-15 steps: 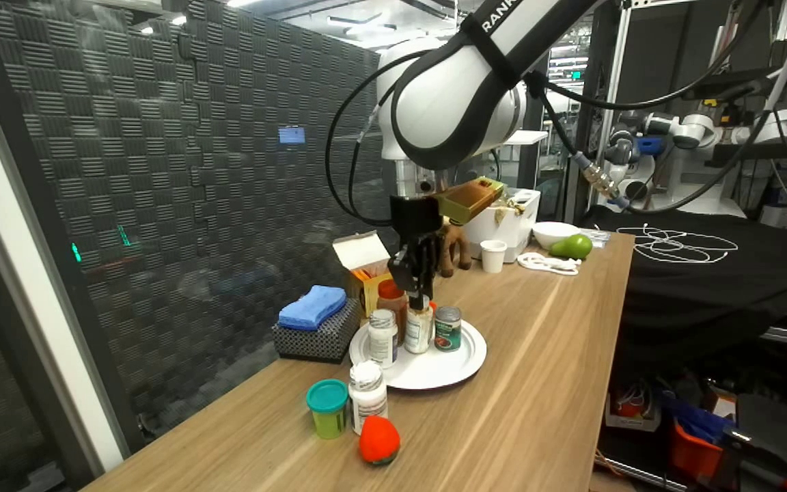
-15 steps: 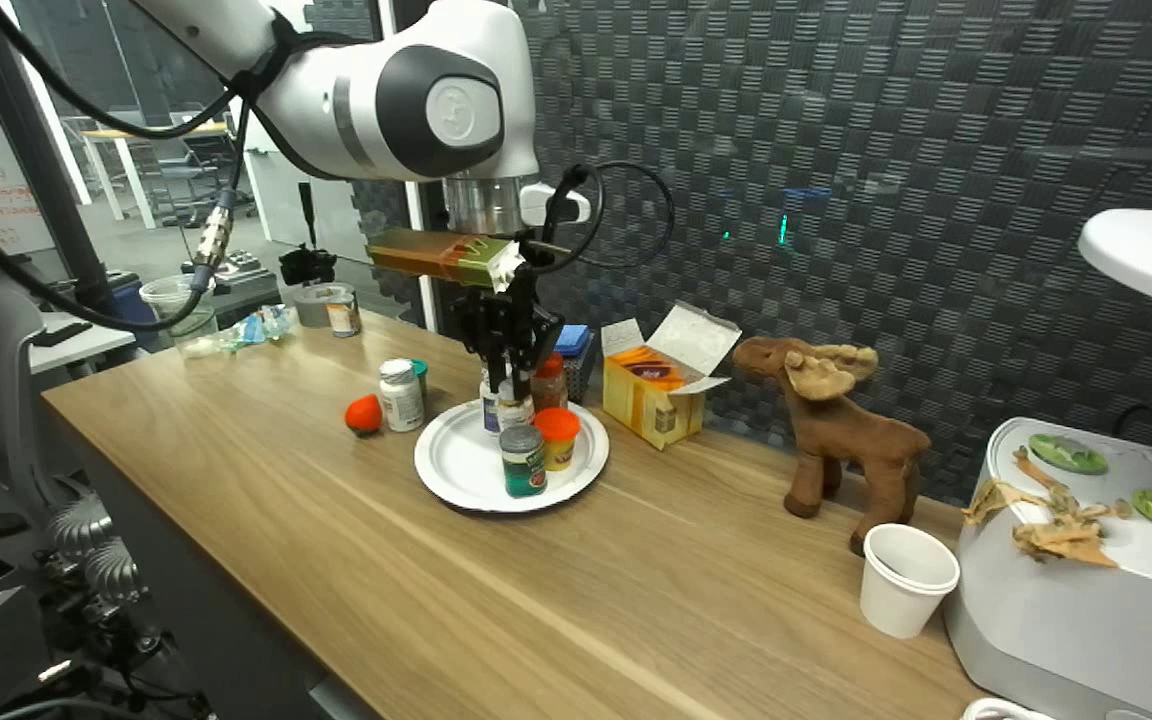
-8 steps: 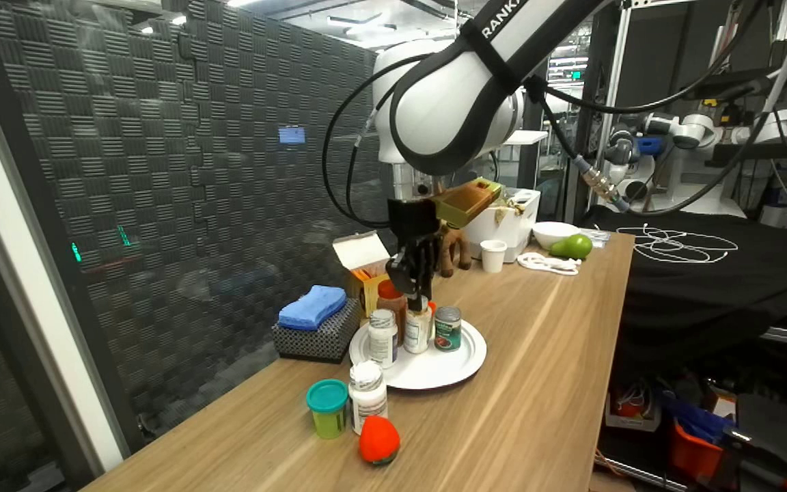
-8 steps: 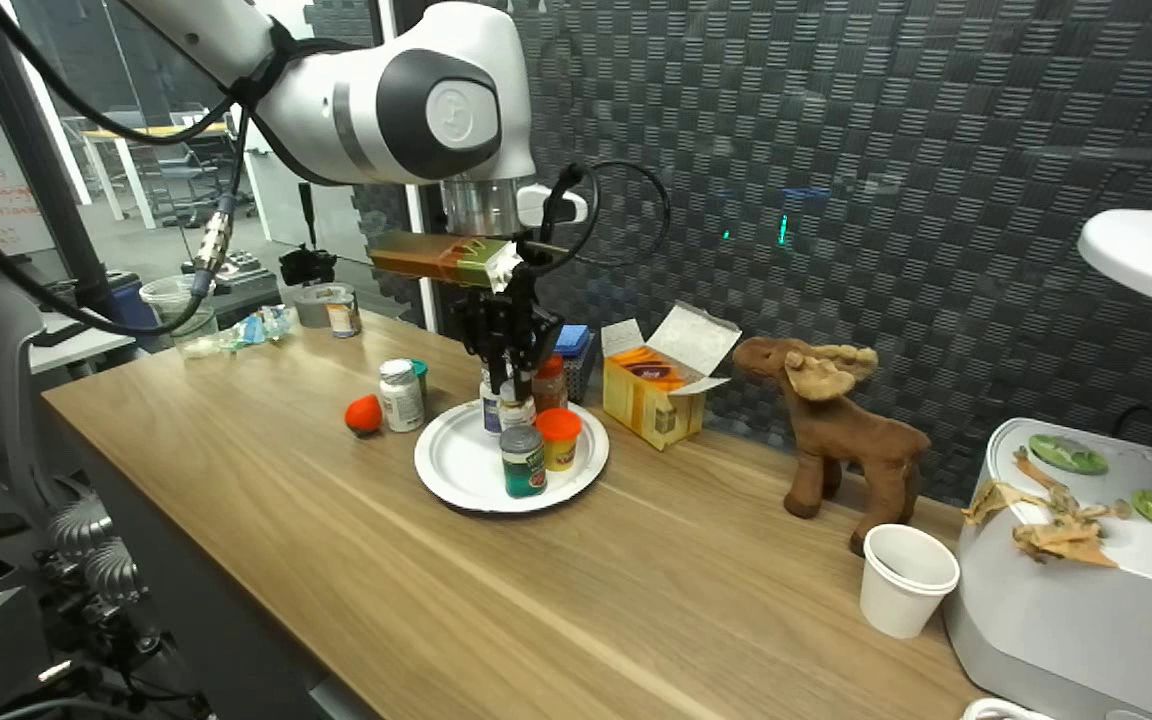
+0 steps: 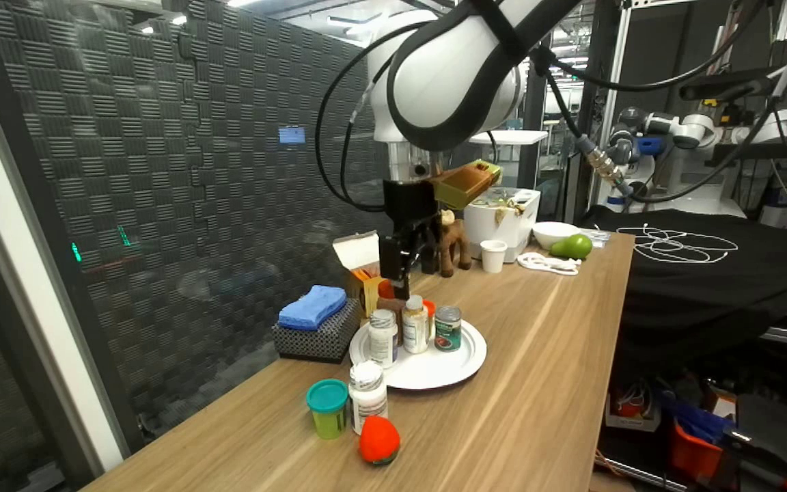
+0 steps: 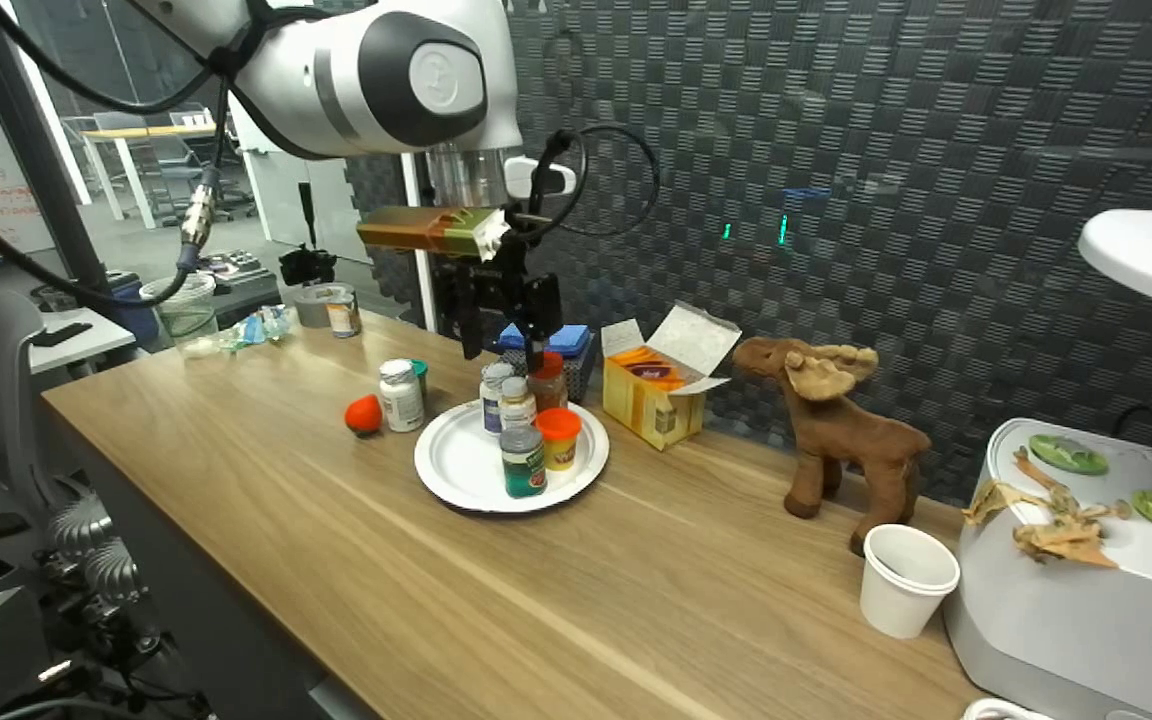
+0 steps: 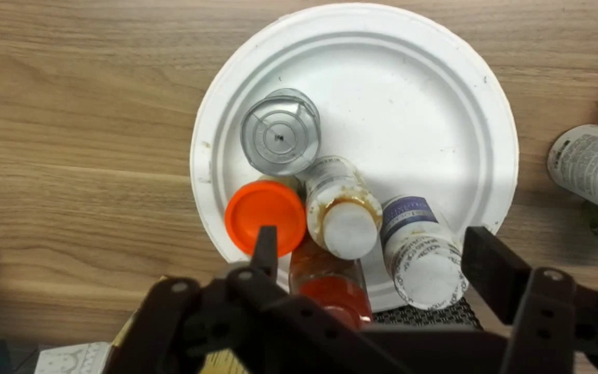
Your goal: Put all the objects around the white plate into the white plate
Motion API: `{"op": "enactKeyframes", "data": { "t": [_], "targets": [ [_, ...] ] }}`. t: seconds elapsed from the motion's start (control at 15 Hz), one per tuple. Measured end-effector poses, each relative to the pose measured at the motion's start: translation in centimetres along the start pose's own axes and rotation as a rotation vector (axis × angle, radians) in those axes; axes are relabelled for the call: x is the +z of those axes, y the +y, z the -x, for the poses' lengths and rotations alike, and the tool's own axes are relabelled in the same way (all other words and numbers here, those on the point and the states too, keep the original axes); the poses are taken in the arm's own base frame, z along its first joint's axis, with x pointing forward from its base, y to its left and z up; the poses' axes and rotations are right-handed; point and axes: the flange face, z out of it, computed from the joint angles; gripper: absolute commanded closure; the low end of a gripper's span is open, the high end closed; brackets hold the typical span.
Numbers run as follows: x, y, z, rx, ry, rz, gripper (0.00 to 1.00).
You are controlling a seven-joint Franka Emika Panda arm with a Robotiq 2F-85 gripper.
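Observation:
The white plate (image 7: 423,119) carries a can with a silver lid (image 7: 281,136), an orange-lidded tub (image 6: 558,440), a red-capped jar (image 7: 330,291), a purple-labelled white bottle (image 7: 426,270) and a stained white bottle (image 7: 350,229). My gripper (image 7: 371,236) hangs just above these in all views. Its jaws stand wide apart, and nothing is gripped. Off the plate, in both exterior views, are another white bottle (image 5: 368,402), a green cup with a teal lid (image 5: 328,413) and a red ball (image 5: 378,441), standing close together on the table.
Behind the plate sit an open yellow box (image 6: 651,395) and a dark box (image 5: 318,335) topped by a blue sponge (image 5: 313,307). Farther along are a brown toy moose (image 6: 841,430), paper cups (image 6: 906,585) and a white appliance (image 6: 1046,620).
The gripper has opened and risen off the stained white bottle, which now stands free on the plate. The other objects have not moved.

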Motion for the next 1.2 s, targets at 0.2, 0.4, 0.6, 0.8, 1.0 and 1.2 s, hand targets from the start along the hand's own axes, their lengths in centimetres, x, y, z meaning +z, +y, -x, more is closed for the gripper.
{"op": "enactKeyframes", "data": {
  "t": [0.2, 0.4, 0.6, 0.8, 1.0, 1.2],
  "targets": [
    [-3.8, -0.2, 0.9, 0.012, 0.033, 0.005, 0.00],
    [-7.1, -1.9, 2.4, -0.010, 0.067, -0.005, 0.00],
    [-8.0, -5.5, 3.7, -0.084, 0.071, -0.063, 0.00],
    [-7.0, -8.8, 4.1, -0.161, 0.052, -0.101, 0.00],
    [-5.1, -11.1, 4.1, -0.209, 0.019, -0.111, 0.00],
    [-3.1, -12.7, 4.1, -0.237, -0.012, -0.120, 0.00]
  ]
}}
